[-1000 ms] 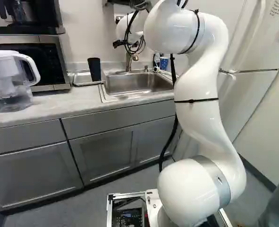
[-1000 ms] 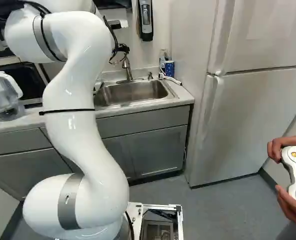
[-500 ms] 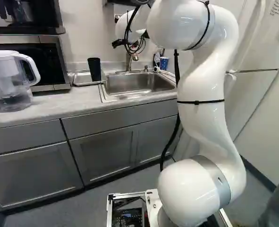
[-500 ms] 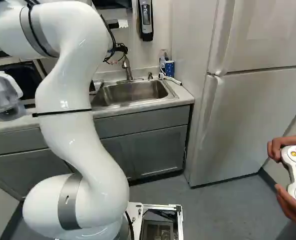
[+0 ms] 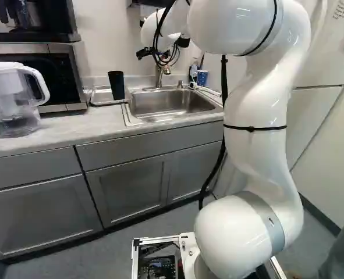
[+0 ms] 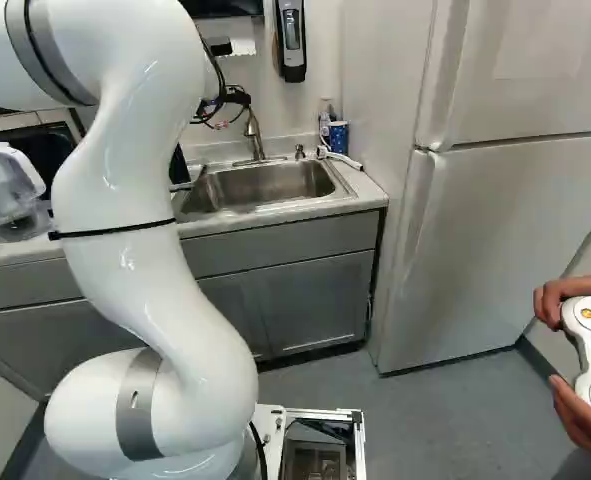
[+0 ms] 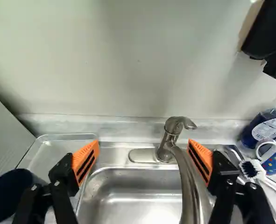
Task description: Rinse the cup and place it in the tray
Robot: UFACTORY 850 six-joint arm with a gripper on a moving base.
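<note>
Well, black cup (image 5: 116, 85) whole in left base view (partly hidden in right).

Glossy white rounded arm (image 5: 256, 110), black straps, dark cables.

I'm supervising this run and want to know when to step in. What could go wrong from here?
Two risks stand out. The open pincer faces the faucet, whose spout overlaps one orange pad in the wrist view, so pushing ahead or down might bump it. The dark cup stands beside the sink, outside the other finger, so a careless sideways sweep could tip it before it is gripped.
</note>
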